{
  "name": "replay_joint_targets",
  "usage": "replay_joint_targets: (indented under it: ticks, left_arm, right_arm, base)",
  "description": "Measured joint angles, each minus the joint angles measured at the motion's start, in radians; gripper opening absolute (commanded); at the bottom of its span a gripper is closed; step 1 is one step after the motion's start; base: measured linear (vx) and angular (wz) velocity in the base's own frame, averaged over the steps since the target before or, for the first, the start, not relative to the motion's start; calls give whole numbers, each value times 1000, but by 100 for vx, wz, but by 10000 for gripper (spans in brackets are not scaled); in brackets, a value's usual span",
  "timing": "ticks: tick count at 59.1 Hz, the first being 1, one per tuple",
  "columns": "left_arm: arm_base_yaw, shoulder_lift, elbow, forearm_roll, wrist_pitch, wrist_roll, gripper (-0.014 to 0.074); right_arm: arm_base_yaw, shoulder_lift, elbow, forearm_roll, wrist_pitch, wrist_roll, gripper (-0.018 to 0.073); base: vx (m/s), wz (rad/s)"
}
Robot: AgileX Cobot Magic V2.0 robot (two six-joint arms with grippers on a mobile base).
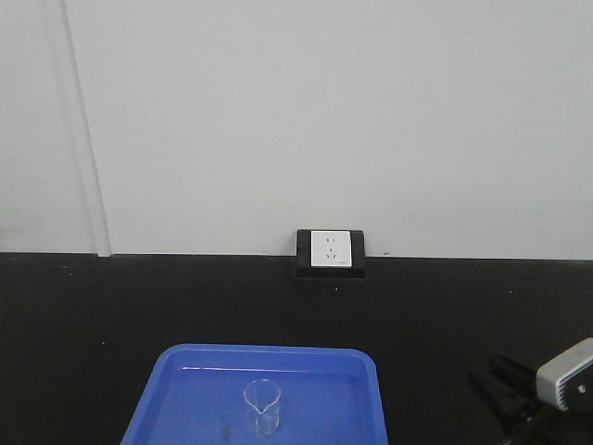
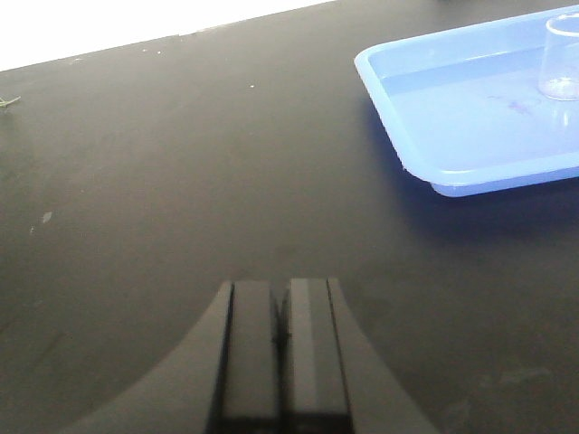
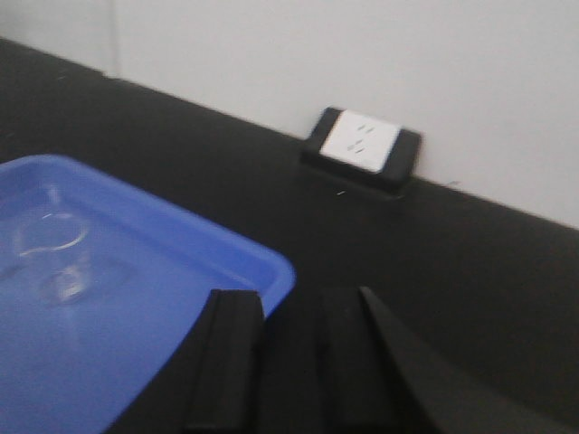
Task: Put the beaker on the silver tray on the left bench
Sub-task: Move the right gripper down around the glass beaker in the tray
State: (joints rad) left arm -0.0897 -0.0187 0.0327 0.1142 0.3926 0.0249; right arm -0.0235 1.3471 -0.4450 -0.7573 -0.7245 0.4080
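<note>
The small clear glass beaker (image 1: 262,408) stands upright in a bright blue plastic tray (image 1: 185,371). It also shows in the left wrist view (image 2: 561,59) and, blurred, in the right wrist view (image 3: 54,258). My left gripper (image 2: 282,303) is shut and empty, low over the black counter to the left of the blue tray (image 2: 470,172). My right gripper (image 3: 289,303) is open and empty, over the black counter to the right of the blue tray. It shows at the lower right in the front view (image 1: 491,375). The silver tray is out of view.
A black counter top (image 1: 93,324) runs to a white wall. A white socket in a black housing (image 1: 332,250) sits at the wall behind the blue tray, also in the right wrist view (image 3: 362,145).
</note>
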Motion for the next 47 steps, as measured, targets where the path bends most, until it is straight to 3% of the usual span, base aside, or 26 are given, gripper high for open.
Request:
replay_joint_targets:
  ticks: [7,16,23,31,47]
  left_arm:
    - [0,0,0,0,0,0,1]
    - [0,0,0,0,0,0,1]
    - [0,0,0,0,0,0,1]
    - [0,0,0,0,0,0,1]
    - [0,0,0,0,0,0,1]
  right_arm:
    - [3,113,-4,-120,-158,124,566]
    - [82,261,-36,-142,-292,200,580]
    - [200,359,-105,-120,-230,184,580]
    - [319,453,-208,-20,-114,157,580]
    - [434,645,-408,137,1,124,580]
  base:
    - [0,0]
    - [0,0]
    - [0,0]
    - [0,0]
    - [0,0]
